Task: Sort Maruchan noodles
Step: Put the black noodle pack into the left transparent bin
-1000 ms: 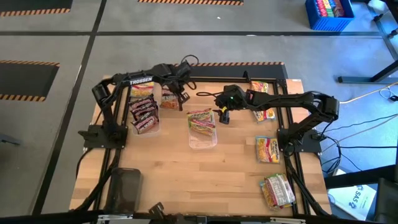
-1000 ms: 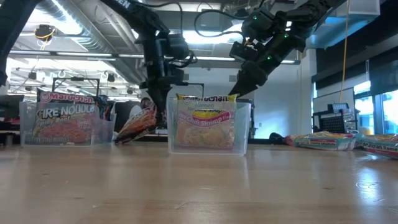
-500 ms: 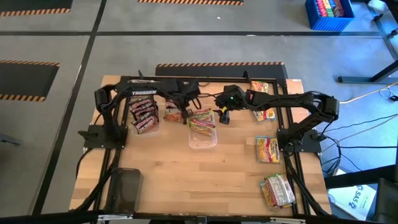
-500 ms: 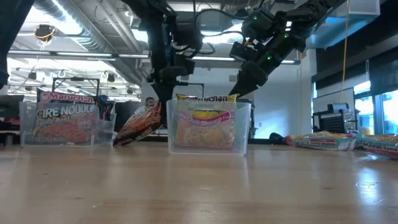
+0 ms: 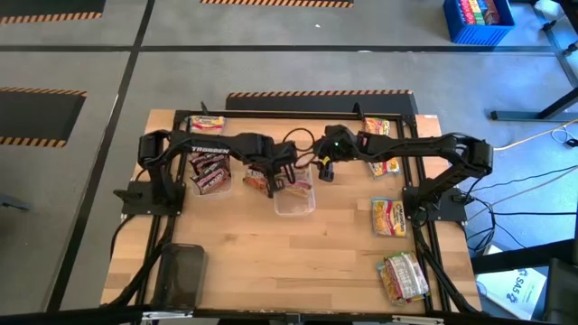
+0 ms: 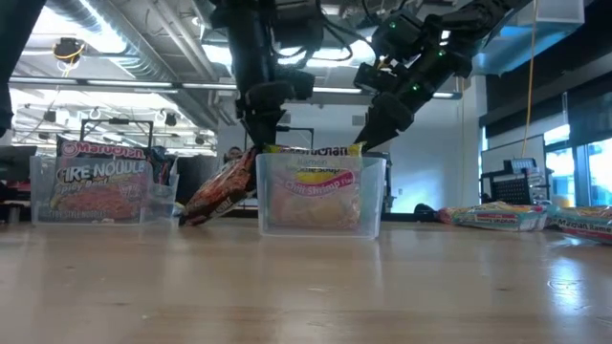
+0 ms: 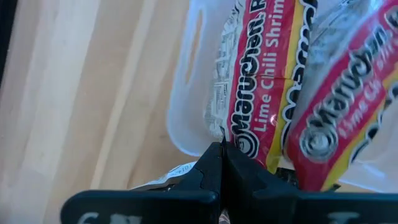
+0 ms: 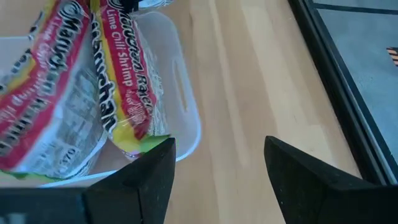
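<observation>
My left gripper [image 5: 269,170] is shut on an orange and dark red Maruchan noodle packet [image 6: 218,191], just left of the clear middle tray [image 5: 296,200]. That tray holds Lime Chili Shrimp packets [image 7: 273,93]. A second clear tray [image 5: 209,171] at the left holds dark red packets [image 6: 96,186]. My right gripper [image 8: 217,162] hangs open above the middle tray's far right corner, with nothing between its fingers. My left gripper pinches the packet's upper end [image 6: 245,161] between its two shut fingers, coming steeply from above. The packet hangs tilted below the fingers. Its lower end [image 6: 191,214] is close to the table, left of the middle tray; whether it touches the wood I cannot tell.
Loose packets lie at the far left [image 5: 206,124], under the right arm [image 5: 381,149], at the right edge [image 5: 388,217] and near right [image 5: 404,275]. A black box [image 5: 181,275] stands at the near left. Bare wood lies in the near middle.
My left gripper has swung nearer and a little toward the table's right, from beyond the left tray to the middle tray's left side. It stays shut, and the packet has come along, hanging tilted.
</observation>
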`<state>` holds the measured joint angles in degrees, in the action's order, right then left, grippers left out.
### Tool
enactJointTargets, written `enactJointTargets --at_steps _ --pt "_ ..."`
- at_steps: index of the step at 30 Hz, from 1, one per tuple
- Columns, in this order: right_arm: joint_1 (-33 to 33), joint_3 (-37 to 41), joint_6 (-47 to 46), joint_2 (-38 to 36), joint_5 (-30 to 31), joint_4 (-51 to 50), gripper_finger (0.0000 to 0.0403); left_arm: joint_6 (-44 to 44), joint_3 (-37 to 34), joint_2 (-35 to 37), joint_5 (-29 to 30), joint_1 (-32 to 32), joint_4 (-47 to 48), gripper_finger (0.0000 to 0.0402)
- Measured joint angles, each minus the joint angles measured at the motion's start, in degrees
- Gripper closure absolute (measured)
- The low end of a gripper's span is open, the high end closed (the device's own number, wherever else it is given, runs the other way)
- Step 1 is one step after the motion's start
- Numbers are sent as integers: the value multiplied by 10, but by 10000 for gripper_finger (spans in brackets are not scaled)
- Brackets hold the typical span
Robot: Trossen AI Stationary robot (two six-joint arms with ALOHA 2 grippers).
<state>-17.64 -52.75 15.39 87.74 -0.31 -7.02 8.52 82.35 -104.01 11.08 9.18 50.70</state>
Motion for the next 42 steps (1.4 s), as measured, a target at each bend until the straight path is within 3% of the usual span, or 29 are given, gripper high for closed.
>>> enactJointTargets --at_steps 17,25,38,42 --pt "124 0 -53 0 44 7 175 47 0 6 36 -116 2 401" --pt "168 0 -84 0 55 -8 175 101 0 8 91 -140 81 401" --pt "262 0 -107 1 51 -12 175 174 0 10 92 -212 110 401" --pt "296 -1 -107 11 4 11 175 184 0 10 81 -239 91 401"
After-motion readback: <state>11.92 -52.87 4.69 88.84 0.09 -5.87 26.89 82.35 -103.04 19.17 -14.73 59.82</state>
